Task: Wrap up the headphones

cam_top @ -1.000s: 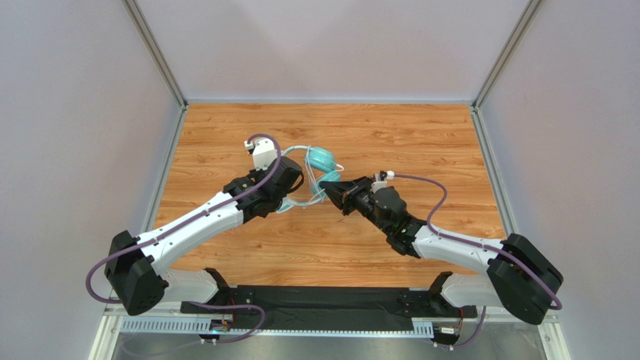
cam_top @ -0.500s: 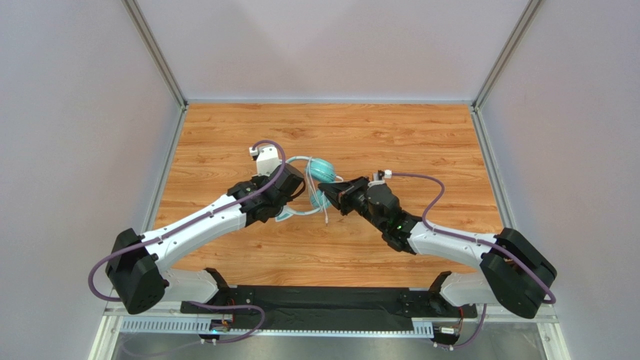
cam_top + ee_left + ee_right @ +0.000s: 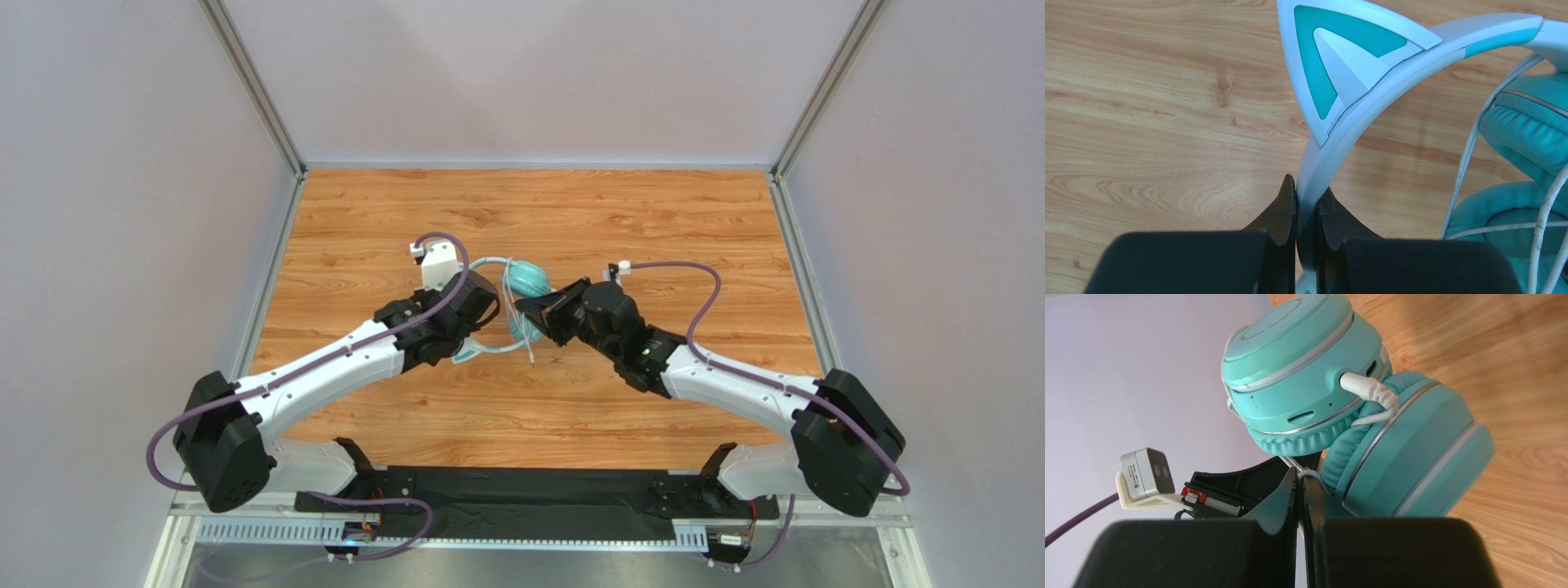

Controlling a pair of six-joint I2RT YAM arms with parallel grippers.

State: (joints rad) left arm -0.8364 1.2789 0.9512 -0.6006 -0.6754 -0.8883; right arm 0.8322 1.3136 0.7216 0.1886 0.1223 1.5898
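Clamped on the pale headband with the left fingers, pressed together around it just below the cat ear. Pinching the thin white cable with the right fingers, all but closed, right at the tips. Just beyond those tips: two teal ear cups folded against each other, with the cable plugged into the upper one and looping down between them. Hence the headphones strung between both sets of fingers, over the middle of the desk; cannot tell whether touching the wood or lifted off it.

Likely trouble from here:
- Losing the cable from the right fingers, thin as it is and gripped only at the very tips.
- Pulling too hard against the plug, straining the socket or dragging the band out of the left fingers.
- Snagging loose loops on the cat ear, spoiling a tidy wrap.

Nothing legible by way of brand, label or writing on cups or band.
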